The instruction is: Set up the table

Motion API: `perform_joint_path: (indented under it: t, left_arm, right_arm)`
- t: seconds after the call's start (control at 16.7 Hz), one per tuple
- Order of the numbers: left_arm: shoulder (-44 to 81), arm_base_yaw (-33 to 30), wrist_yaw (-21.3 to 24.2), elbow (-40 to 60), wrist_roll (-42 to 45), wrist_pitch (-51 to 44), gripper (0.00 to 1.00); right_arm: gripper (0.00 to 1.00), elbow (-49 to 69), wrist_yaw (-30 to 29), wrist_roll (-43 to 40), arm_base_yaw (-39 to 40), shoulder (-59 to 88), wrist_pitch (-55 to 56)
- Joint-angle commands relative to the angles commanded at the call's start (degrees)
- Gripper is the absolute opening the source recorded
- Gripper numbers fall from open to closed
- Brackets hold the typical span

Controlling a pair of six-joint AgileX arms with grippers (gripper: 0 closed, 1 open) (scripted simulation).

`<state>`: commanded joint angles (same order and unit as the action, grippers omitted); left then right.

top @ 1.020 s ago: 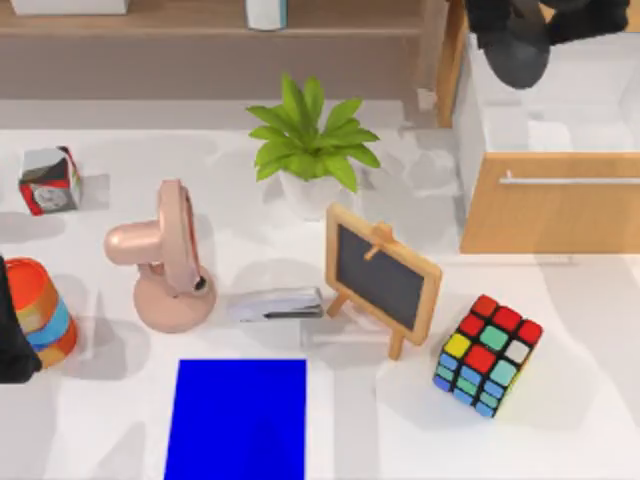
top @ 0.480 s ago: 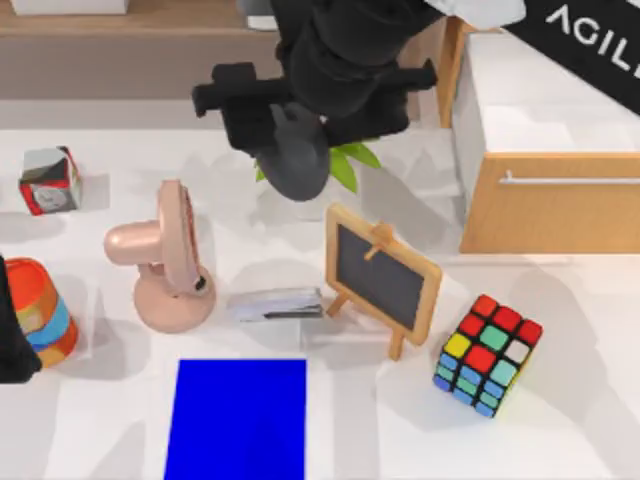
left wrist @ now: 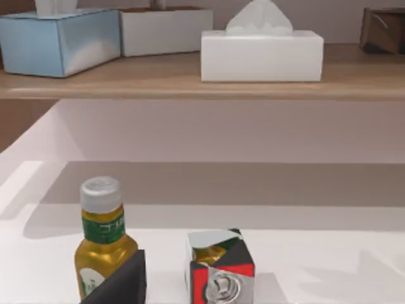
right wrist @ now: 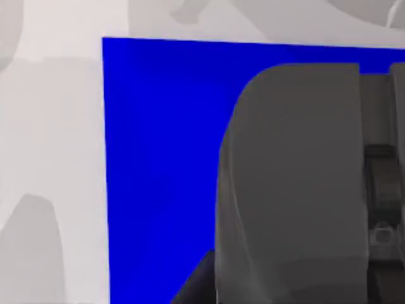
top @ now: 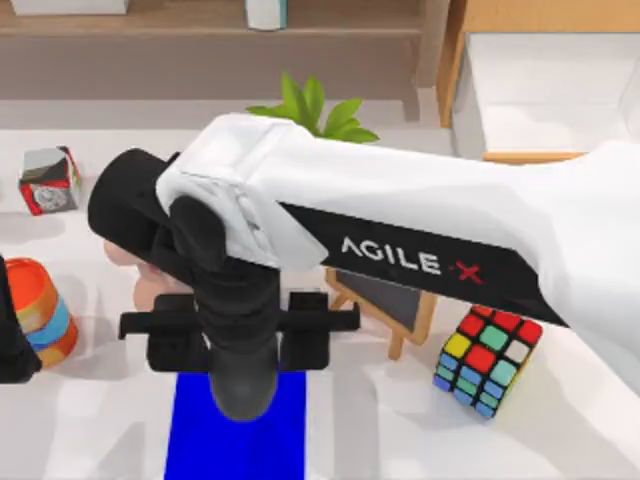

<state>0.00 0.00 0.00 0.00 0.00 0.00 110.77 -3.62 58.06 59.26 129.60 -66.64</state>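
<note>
Jaw state cannot be told on the right gripper [top: 243, 385], which hangs over the blue mat [top: 190, 430] at lower centre of the top view, on the white table [top: 580, 430]. The left arm [top: 12, 335] sits at left edge beside a striped cup [top: 42, 305].

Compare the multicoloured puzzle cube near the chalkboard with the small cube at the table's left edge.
The puzzle cube shows a grid of separate coloured tiles, red, yellow, green, blue and white; the small cube has broad red, black and white patches, with a round metal-looking detail in the left wrist view. The puzzle cube looks clearly larger from above. It sits at the top view's right front, the small cube at the left rear. Both rest on the table, untouched.
</note>
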Motion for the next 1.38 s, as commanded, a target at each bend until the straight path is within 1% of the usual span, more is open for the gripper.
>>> perform_joint_path:
  t: [0.12,0.24,1.38]
  left_arm:
    - [0.0,0.0,0.0,0.0,0.0,0.0,1.0]
    - [0.0,0.0,0.0,0.0,0.0,0.0,1.0]
    - [0.0,0.0,0.0,0.0,0.0,0.0,1.0]
  right_arm:
    - [0.0,-1.68,-1.32,4.12,2.16,2.39,2.46]
    - [0.0,-2.17,-2.02,5.93,3.05,3.82,3.98]
    - [0.0,-3.14,-1.48,5.77,3.36,2.52,3.61]
